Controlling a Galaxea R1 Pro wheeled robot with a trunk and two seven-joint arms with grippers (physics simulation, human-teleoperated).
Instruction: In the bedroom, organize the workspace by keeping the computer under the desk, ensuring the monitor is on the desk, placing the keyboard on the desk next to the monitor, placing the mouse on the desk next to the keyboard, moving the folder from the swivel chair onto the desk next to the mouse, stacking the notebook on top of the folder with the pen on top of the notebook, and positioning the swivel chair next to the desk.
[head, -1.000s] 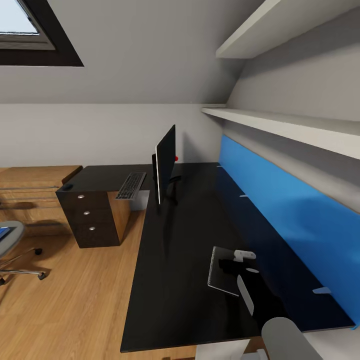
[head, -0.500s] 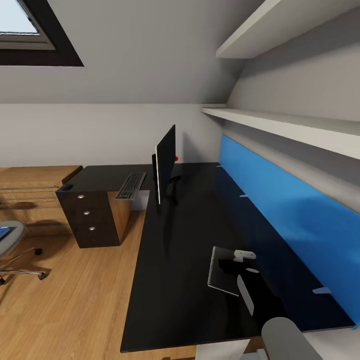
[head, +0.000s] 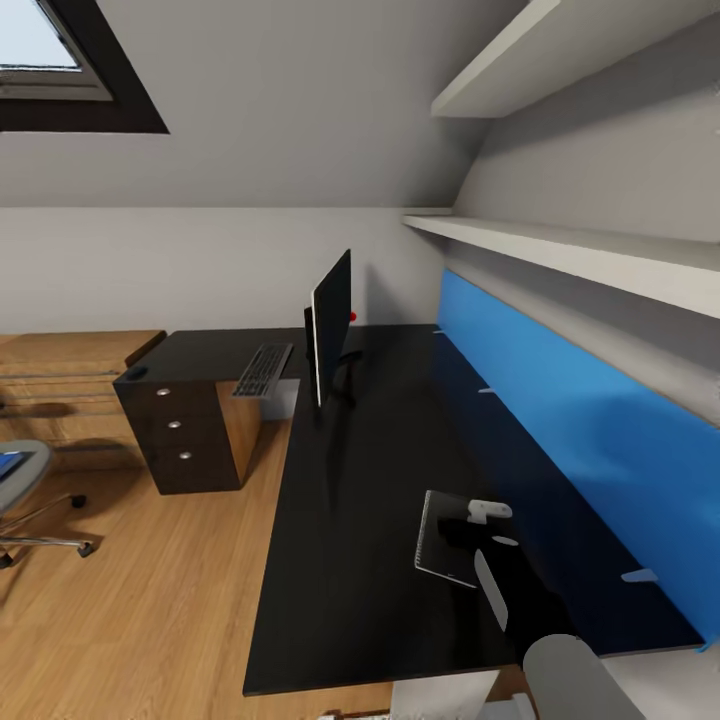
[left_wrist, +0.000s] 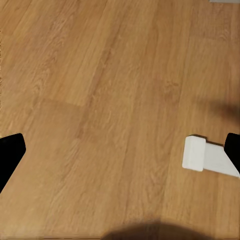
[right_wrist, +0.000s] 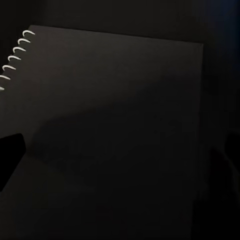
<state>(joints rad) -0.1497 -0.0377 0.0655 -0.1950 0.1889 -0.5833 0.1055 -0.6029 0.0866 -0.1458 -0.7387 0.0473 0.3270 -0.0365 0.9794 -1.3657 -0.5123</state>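
Hovering over the notebook (right_wrist: 115, 115) with white spiral rings, right end effector (right_wrist: 120, 160) fingers apart

Dark-framed skylight (head: 60, 70) high in the sloped grey wall. Two long white wall shelves (head: 560, 250) stacked above, running toward the corner. Low light-wood shelving unit (head: 60, 385) against the far wall. Light oak plank floor (head: 150, 600) below, seen close from the left wrist (left_wrist: 100, 100).

Grey sloped walls, a dark-framed skylight (head: 60, 70), two white wall shelves (head: 560, 250), and a light wooden floor (head: 140, 590).
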